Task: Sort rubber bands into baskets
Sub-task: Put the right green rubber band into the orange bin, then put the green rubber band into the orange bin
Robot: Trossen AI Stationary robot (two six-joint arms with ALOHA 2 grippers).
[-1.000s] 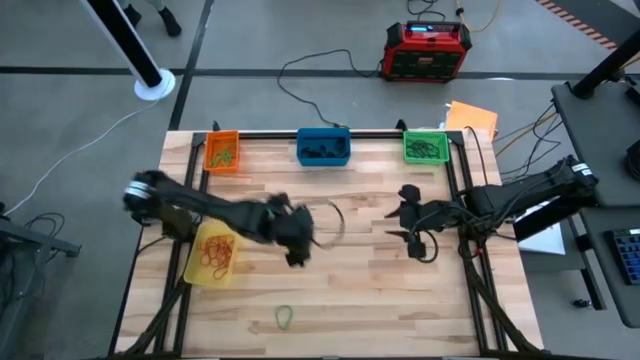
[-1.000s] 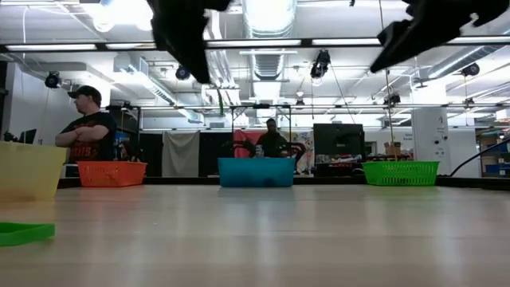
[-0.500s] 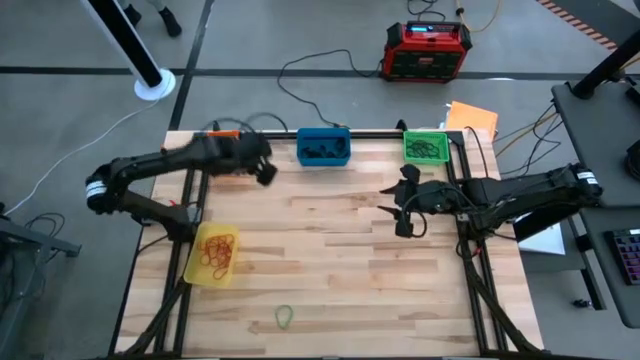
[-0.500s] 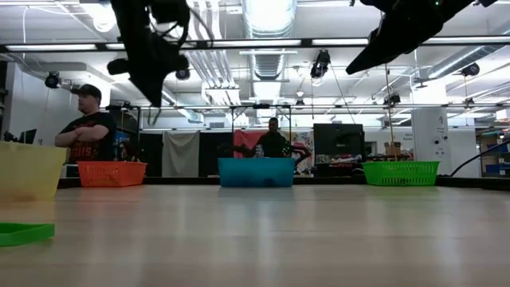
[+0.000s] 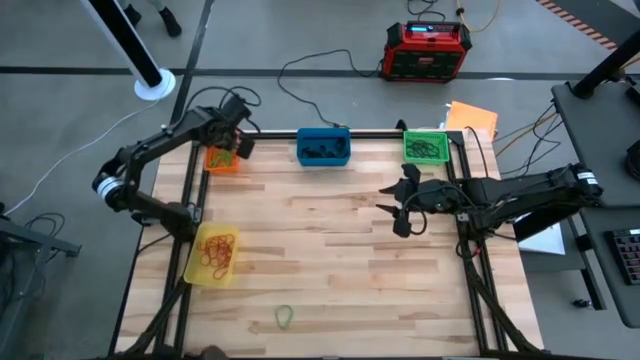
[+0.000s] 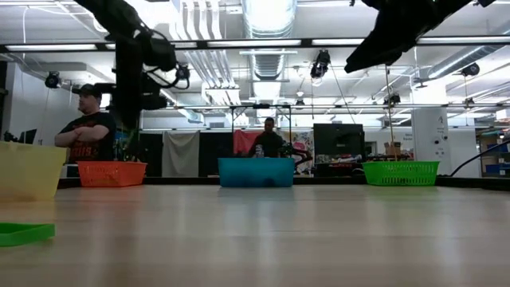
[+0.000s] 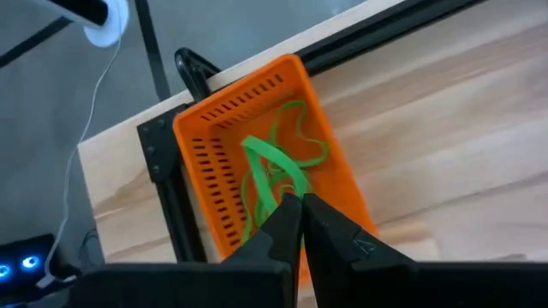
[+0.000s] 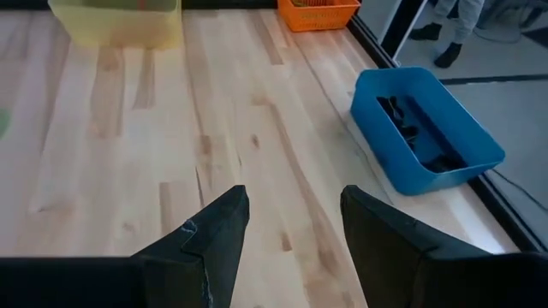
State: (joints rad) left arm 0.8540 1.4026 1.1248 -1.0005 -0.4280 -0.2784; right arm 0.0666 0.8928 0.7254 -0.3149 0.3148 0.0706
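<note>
We see the left gripper pinched tight on a green rubber band, right over the orange basket at the table's far left corner. The right gripper waits with fingers wide apart, holding nothing, near the blue basket. One more green band lies on the table.

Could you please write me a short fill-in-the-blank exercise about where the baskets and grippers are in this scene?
1. The left gripper is shut on a ____ rubber band above the orange basket.
2. The blue basket holds ____ rubber bands.
3. The right gripper is ____ and empty.
4. One green rubber band lies loose on the ____.

Missing words: green; black; open; table
</note>
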